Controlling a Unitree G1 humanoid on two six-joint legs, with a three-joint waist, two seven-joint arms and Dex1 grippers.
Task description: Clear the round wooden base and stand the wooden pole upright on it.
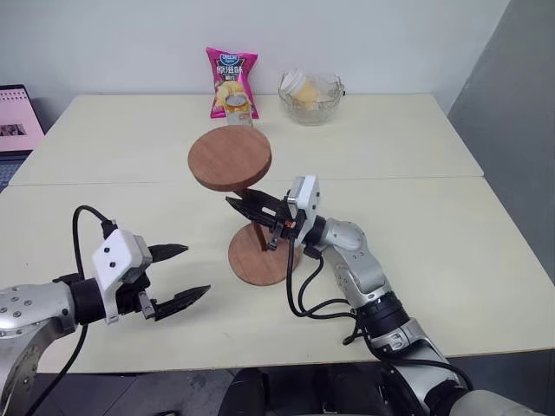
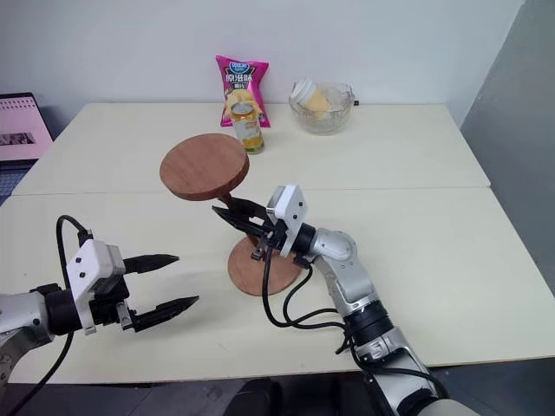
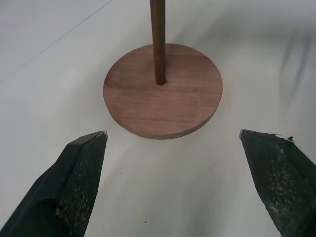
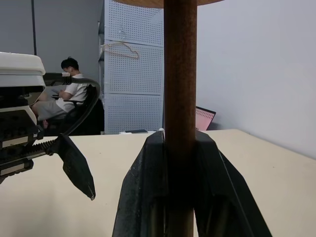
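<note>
The round wooden base lies flat on the table, straight ahead of me. The wooden pole stands upright in its centre hole and carries a second wooden disc on top. My right gripper reaches in from the right and is shut on the pole about halfway up. My left gripper hovers low over the table to the left of the base, open and empty, its fingers pointing at the base.
At the back of the table stand a pink snack bag, a can in front of it and a glass bowl. A laptop sits at far left. A person sits far behind.
</note>
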